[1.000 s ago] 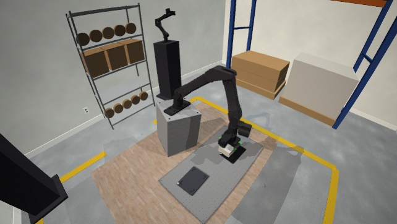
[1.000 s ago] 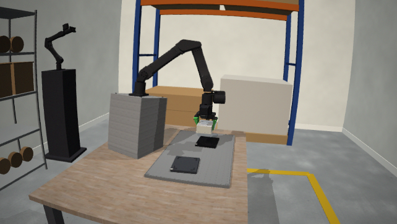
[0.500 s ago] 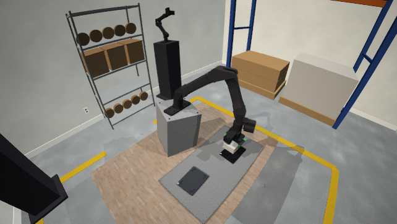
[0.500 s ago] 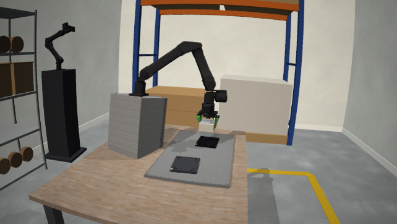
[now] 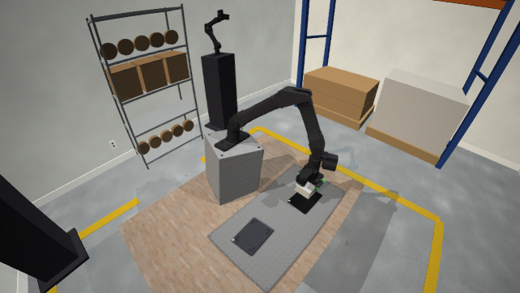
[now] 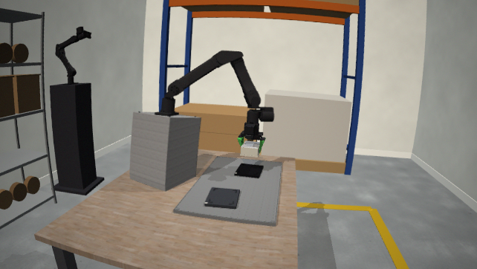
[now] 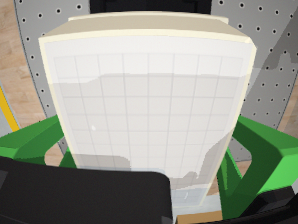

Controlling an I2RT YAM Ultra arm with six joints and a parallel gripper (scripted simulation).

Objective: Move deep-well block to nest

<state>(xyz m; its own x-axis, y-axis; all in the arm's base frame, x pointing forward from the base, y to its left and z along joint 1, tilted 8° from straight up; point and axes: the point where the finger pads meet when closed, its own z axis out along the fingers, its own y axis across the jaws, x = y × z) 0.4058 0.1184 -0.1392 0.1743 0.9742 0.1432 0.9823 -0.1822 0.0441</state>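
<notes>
End effector [image 6: 252,142] clamped on deep-well block [image 6: 249,149], block betw. green fingers, above N2 [image 6: 249,170]

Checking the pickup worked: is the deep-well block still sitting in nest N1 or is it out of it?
Out. The deep-well block hangs clamped in the gripper above nest N2, whose black surface lies bare below it.

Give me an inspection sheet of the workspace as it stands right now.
Surface: grey perforated plate on a wooden table.
Job's things: white 96-well deep-well block held in the air above black plate nest N2; black plate nest N1 vacant.
Clutter: nothing seen.
Grippers: black gripper, green fingers shut on the block's sides.
Cables: nothing seen.
Surroundings: grey pedestal; metal shelf rack; cardboard boxes.
</notes>
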